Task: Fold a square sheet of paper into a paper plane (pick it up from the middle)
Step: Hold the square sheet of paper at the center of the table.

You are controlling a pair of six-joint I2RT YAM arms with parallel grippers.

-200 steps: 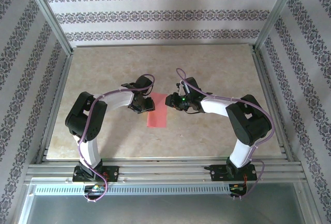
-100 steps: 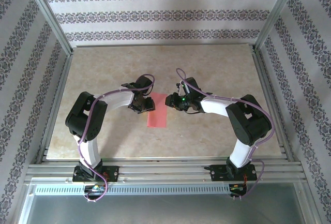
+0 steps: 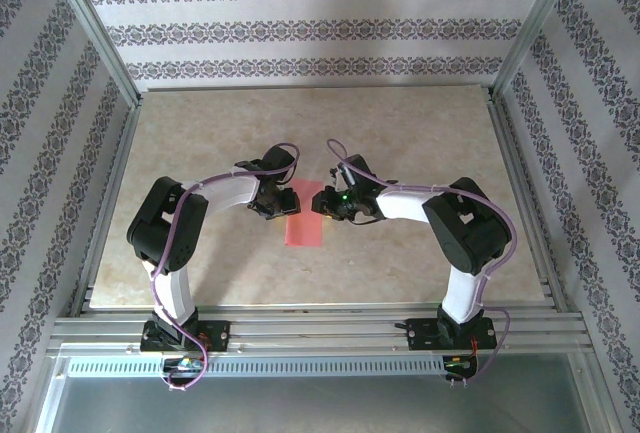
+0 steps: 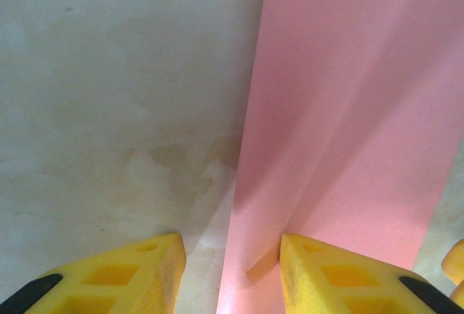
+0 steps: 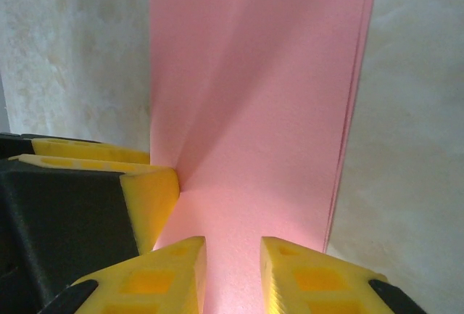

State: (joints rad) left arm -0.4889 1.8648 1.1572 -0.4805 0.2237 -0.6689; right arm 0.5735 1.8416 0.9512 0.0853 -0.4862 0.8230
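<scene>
The square sheet of paper (image 3: 304, 221) lies on the table folded into a long salmon-pink rectangle, not a paper plane; layered edges show along its right side (image 5: 254, 96). My left gripper (image 3: 272, 205) is at its far left edge and stands open: one fingertip (image 4: 319, 263) rests on the paper (image 4: 348, 111), the other on bare table. My right gripper (image 3: 325, 205) hangs low over the far end from the right. In its wrist view the right gripper (image 5: 233, 245) keeps a narrow gap, both tips over the paper, with the left gripper's yellow finger (image 5: 148, 191) beside it.
The beige marble-look table (image 3: 420, 133) is ringed by an aluminium frame (image 3: 320, 328) and patterned walls. Both arms bend inward and meet near the table's centre, so their elbows take up the near left and near right.
The right gripper has slid left, further onto the paper's far end, and its jaws have narrowed a little. The left gripper and the paper have stayed where they were.
</scene>
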